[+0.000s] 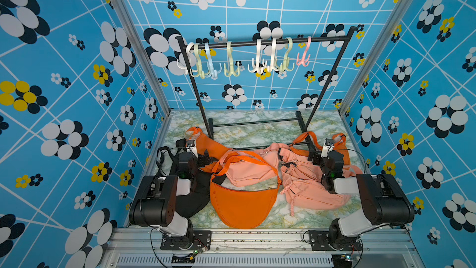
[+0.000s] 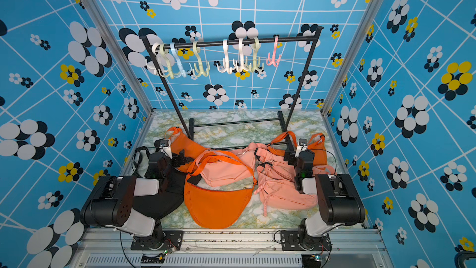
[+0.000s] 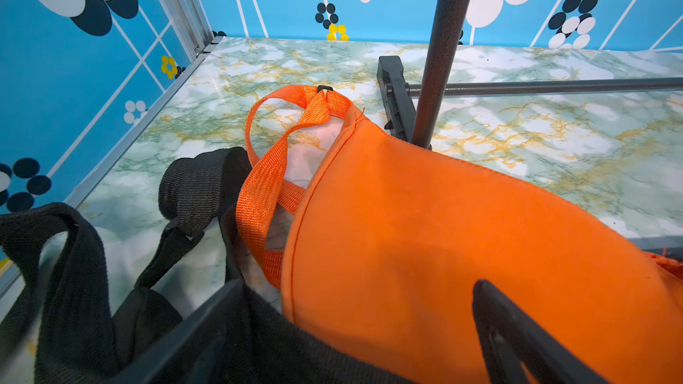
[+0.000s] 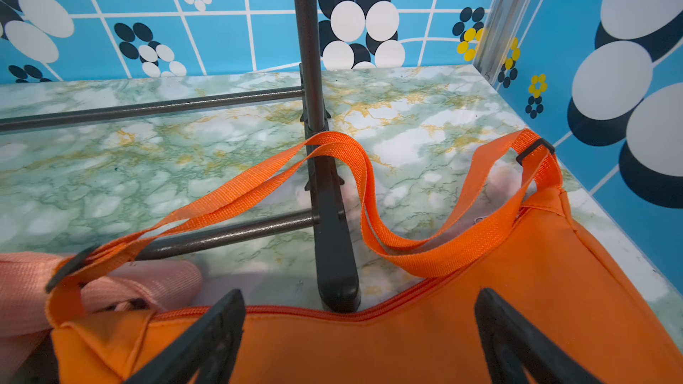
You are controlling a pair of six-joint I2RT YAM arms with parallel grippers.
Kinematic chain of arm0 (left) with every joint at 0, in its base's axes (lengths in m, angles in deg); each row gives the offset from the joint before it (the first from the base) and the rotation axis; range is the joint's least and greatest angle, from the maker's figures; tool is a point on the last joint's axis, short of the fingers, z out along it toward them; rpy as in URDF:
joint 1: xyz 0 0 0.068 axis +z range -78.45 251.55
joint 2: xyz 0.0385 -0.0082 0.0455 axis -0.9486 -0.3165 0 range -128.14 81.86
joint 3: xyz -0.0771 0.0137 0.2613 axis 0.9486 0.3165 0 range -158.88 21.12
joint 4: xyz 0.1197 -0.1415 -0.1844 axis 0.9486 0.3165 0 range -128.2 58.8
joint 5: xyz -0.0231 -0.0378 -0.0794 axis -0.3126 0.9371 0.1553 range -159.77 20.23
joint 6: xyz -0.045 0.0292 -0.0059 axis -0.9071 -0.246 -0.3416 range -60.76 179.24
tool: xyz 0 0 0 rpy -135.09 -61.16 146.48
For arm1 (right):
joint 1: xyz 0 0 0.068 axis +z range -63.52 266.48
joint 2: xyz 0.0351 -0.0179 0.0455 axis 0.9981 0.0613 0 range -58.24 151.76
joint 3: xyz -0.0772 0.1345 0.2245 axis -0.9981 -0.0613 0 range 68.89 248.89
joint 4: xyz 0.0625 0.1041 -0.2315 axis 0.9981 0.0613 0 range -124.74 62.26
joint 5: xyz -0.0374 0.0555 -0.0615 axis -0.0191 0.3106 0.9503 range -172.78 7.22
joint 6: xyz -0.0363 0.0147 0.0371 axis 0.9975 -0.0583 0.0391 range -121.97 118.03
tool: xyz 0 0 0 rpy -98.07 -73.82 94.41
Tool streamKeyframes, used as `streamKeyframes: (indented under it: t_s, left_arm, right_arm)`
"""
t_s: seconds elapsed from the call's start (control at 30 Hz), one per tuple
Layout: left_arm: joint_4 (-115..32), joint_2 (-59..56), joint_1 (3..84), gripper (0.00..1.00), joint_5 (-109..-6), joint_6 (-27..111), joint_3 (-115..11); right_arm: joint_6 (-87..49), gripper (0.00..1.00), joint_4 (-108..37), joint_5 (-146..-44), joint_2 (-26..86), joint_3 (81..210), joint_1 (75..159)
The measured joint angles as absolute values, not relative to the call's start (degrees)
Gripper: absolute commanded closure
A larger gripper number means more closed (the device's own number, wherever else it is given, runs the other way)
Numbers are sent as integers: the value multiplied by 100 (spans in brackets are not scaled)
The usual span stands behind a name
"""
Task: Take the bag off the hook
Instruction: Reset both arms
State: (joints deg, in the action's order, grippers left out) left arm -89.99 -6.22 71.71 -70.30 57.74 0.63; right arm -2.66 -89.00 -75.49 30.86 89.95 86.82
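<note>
All pastel plastic hooks [image 1: 231, 60] on black metal rack [image 1: 265, 41] bare; orange crescent fabric bag [image 1: 242, 202] lies flat before rack's feet. Spread, empty: left gripper [image 3: 351, 334], right gripper [image 4: 358, 338]. Likely not yet begun; next move needs a grasp.

Black rack [image 1: 244, 42] standing on the marble-patterned tabletop [image 1: 257, 116], its feet near the back wall [image 1: 257, 14]. Blue flower-print walls enclose three sides; aluminium posts [image 1: 134, 39] mark the back corners.
</note>
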Motion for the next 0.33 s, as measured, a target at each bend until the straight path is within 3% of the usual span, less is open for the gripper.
streamKeyframes:
  t_s: [0.33]
  left_arm:
    - [-9014,-622,7171,1,-7013,5774,58]
  right_arm:
    - [-286,1,-8895,-7737,3086,8995,8682]
